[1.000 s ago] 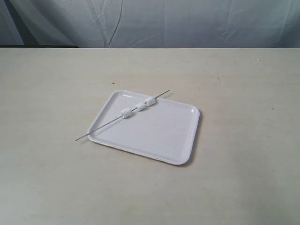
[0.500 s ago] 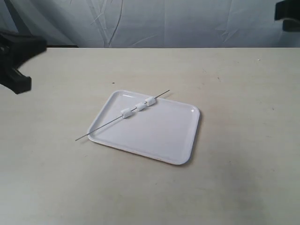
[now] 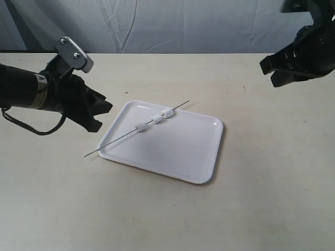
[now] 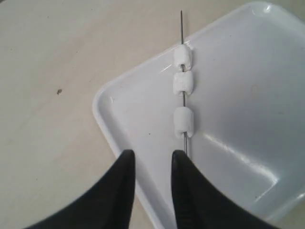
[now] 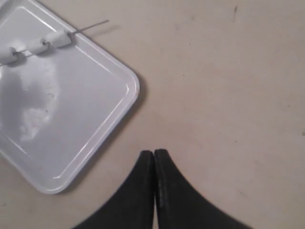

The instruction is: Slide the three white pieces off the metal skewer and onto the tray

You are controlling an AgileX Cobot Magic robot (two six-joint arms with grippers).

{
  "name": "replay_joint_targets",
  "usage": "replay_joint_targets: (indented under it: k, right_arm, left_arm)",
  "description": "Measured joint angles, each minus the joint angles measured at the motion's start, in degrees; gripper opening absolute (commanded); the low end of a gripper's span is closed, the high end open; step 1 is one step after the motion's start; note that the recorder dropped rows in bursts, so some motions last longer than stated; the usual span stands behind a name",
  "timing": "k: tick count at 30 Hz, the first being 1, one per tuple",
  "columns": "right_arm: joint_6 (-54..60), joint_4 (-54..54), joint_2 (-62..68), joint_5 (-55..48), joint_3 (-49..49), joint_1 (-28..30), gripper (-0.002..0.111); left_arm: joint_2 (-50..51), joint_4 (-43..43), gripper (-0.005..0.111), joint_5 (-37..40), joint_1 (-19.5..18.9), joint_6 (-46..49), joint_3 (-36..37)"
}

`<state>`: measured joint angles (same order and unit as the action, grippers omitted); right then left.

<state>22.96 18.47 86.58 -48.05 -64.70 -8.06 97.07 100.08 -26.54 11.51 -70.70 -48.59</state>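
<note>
While they sit threaded on the metal skewer (image 3: 118,139), the three white pieces (image 3: 156,119) form a short row with small gaps between them: matte, soft-looking, roughly cylindrical chunks (the left wrist view shows their lumpy ends best). The skewer is a very thin, straight grey rod lying slantwise across one side of the tray (image 3: 172,151), with both its ends reaching past the rim. One long bare stretch pokes out over the table (image 3: 261,198), and the pieces rest over the tray's floor near its far edge. The tray is a glossy white rectangle with rounded corners and a low raised rim, lying flat and catching soft highlights. The table is pale beige, matte and faintly speckled, and a wrinkled grey cloth (image 3: 209,26) hangs behind it. The left arm reaches in almost level from the left of the exterior view, black, with a cable looping beneath it. The left gripper (image 3: 97,112) hovers just beside the tray's left edge, its tapered black fingers (image 4: 125,164) a narrow gap apart with nothing between them. The right gripper (image 3: 272,70) hangs high at the right, well apart from the tray, its fingers (image 5: 145,164) pressed together and empty.
</note>
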Motion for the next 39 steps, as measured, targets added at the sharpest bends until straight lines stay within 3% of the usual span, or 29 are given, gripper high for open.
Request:
replay_joint_targets:
  k: [5,17,24,32,39]
  right_arm:
    - [1.9,0.0,4.0,0.0,0.0,0.0,-0.001]
    - [3.5,-0.1,8.1,1.0,0.0,0.0,0.0]
    - [3.6,0.0,8.1,1.3,0.0,0.0,0.028]
    - [3.6,1.1,8.1,1.7,0.0,0.0,0.028]
    - [3.6,1.4,8.1,1.7,0.0,0.0,0.028]
  left_arm:
    - [6.4,0.0,0.028,0.6,0.7,-1.3,-2.9]
    - [12.1,0.1,0.028,0.8,0.7,-1.7,-1.7]
    - [13.5,0.1,0.036,-0.8,1.1,-1.0,-1.4]
    - [13.8,0.1,0.03,-0.3,2.0,-0.3,-1.4]
    - [13.8,0.1,0.013,1.3,2.0,-0.2,-1.2]
